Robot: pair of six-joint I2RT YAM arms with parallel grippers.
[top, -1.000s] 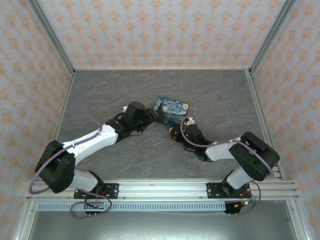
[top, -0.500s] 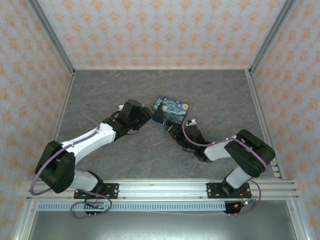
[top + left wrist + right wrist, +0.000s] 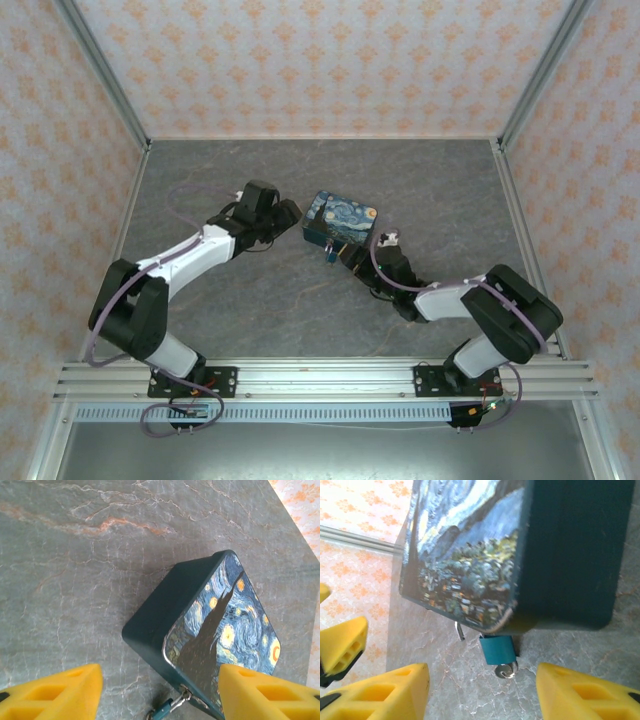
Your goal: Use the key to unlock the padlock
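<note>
The padlock (image 3: 498, 649) is a tiny teal-blue block hanging from the metal clasp at the lower edge of the starry-night box (image 3: 485, 555). A small silver round piece (image 3: 506, 670) sticks out of its lower end; I cannot tell if it is the key. My right gripper (image 3: 482, 692) is open, just short of the padlock, its yellow fingers (image 3: 385, 690) wide on either side. My left gripper (image 3: 160, 695) is open too, near a corner of the box (image 3: 210, 630), with the padlock (image 3: 165, 709) between its fingertips' line. From above, the padlock (image 3: 329, 250) lies between the left gripper (image 3: 292, 215) and the right gripper (image 3: 355, 258).
The box (image 3: 342, 222) sits mid-table on the grey marbled surface (image 3: 240, 300). Patterned walls (image 3: 320, 60) and metal frame posts close in the back and both sides. A thin metal strip (image 3: 459, 630) hangs off the box beside the padlock.
My left gripper has backed off the box's left corner, up and to the left. My right gripper has edged slightly towards the box. The box stays put.
</note>
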